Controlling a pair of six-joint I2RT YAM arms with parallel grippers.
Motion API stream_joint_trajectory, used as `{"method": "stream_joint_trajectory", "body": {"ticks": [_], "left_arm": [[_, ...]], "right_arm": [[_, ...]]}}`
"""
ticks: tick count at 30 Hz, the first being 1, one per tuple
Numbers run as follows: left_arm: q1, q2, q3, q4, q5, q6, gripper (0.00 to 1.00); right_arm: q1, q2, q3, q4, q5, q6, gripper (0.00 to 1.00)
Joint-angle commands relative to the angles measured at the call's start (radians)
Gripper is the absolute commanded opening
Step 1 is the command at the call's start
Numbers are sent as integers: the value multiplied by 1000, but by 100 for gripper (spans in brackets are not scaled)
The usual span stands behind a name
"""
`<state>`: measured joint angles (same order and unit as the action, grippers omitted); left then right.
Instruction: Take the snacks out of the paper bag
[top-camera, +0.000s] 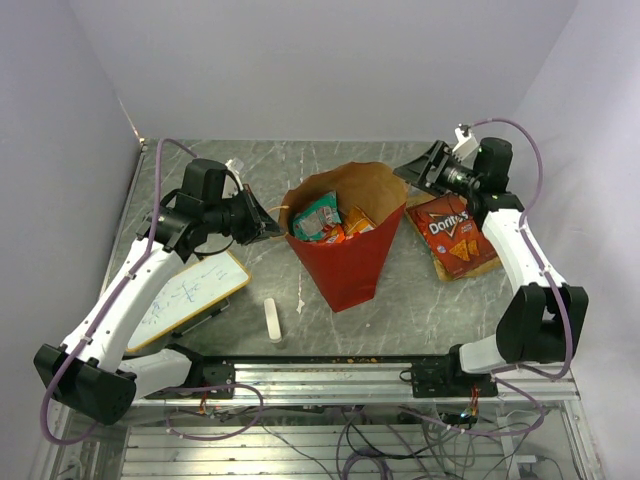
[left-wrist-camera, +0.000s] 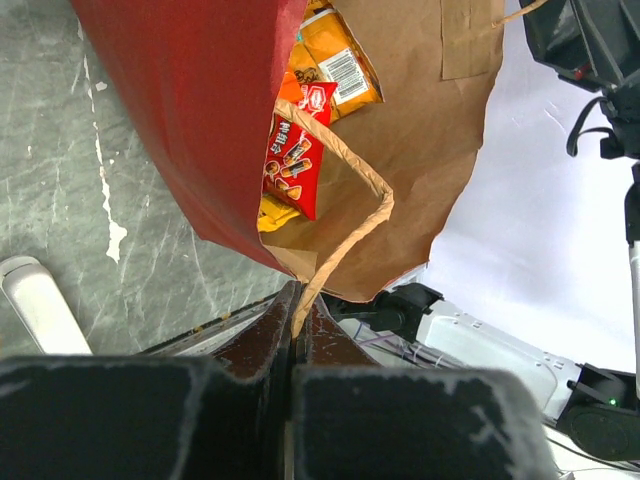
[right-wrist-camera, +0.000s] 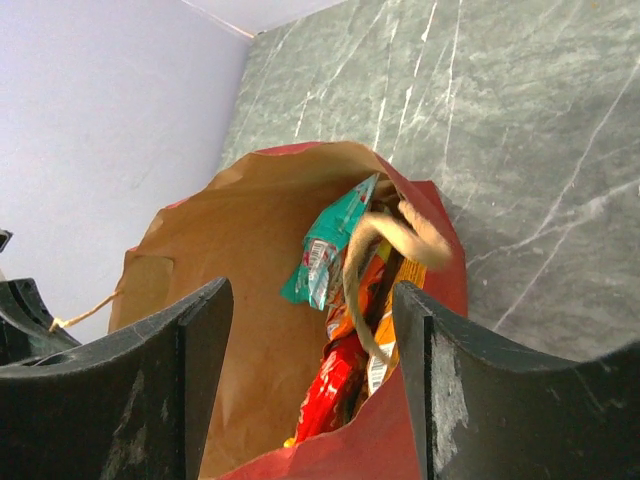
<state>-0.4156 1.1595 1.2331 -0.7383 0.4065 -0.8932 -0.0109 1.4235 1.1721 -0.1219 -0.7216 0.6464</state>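
Top external view shows most snacks (top-camera: 326, 220) inside the paper bag (top-camera: 345, 270) mid-way across the counter (top-camera: 330, 155), 1 red packet (top-camera: 453, 236) out beside it, the left hand (left-wrist-camera: 293, 305) clamped on a handle (left-wrist-camera: 350, 230), likely steadying the mouth, the right hand (right-wrist-camera: 310, 300) wide open, empty.

"Doritos" reads in white letters on the red chip packet (top-camera: 455, 235) lying on the counter (top-camera: 250, 180). An orange packet (left-wrist-camera: 340, 60) carries a barcode, its digits too small to read. The whiteboard (top-camera: 190, 295) bears faint handwriting, illegible. Print on the red packet (left-wrist-camera: 295, 165) and the teal packet (right-wrist-camera: 325, 250) is blurred.
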Motion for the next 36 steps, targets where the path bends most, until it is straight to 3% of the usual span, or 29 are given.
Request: {"method": "stream_joint_trajectory", "body": {"ticks": [1,4,9,14,18,21,23,31,36], "left_arm": [[1,-15,18,2,-6,9,7],[7,3,40,-7,-12,27,10],[43,50,107,-39,-13,74,19],[58,82,166,-62,-40,111,28],[60,98,150,-43,-11,106,25],[65,102,162,-37,-16,115,13],[81,122,203,-50,-25,130,7],[246,336,485,2,16,126,7],[308,499,682,116,58,57,7]], "right_arm": [[8,42,3,140,-54,27,63],[10,61,9,184,-67,72,60],[14,81,24,195,-52,101,38],[14,96,72,135,-44,72,30],[14,100,104,85,-35,57,20],[16,96,118,102,-50,82,0],[24,105,160,71,-51,83,0],[123,119,277,61,-10,149,0],[224,85,249,69,54,206,0]]}}
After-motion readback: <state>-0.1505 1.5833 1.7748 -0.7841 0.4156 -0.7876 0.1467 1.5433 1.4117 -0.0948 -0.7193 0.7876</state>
